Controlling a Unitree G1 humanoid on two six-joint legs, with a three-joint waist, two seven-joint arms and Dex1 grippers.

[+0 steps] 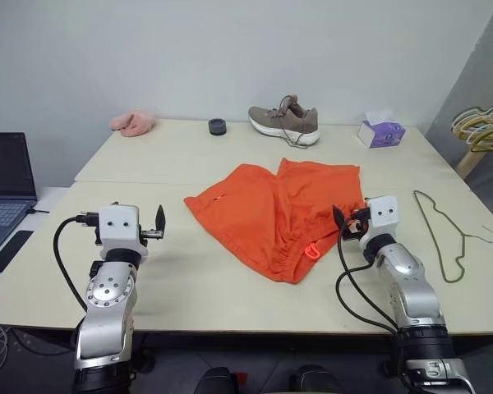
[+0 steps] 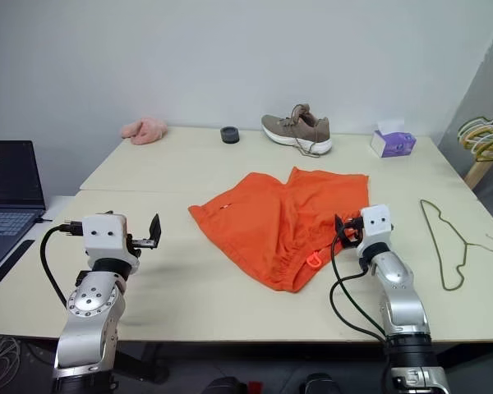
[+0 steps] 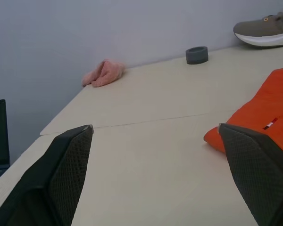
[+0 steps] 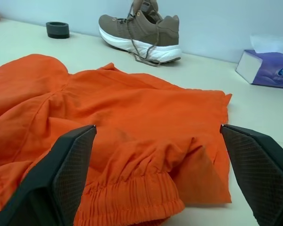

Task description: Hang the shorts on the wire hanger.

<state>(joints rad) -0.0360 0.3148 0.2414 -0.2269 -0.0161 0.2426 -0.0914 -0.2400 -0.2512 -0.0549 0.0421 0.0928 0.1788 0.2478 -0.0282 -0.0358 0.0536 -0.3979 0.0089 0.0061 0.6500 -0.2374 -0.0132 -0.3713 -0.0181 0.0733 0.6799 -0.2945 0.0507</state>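
Hanging job not yet begun: the shorts lie flat and crumpled on the table, elastic waistband and drawstring loop turned toward the robot, while the hanger rests bare on the tabletop, hook pointing outward to the right, with no cloth on it

The right gripper hovers level at the near right edge of the shorts, its two black fingers spread wide and holding nothing; in its wrist view the gathered waistband sits just ahead, between the fingers. The hanger lies out to that gripper's right, apart from both the gripper and the shorts

The left gripper is likewise wide open and empty, poised over bare table with the shorts' nearest corner a little to its right and ahead

By the look of it, every step remains: picking up the shorts, taking hold of the hanger, and draping the cloth over the wire. A shoe, a tissue box, a pink cloth and a small dark ring line the far edge, well beyond either gripper
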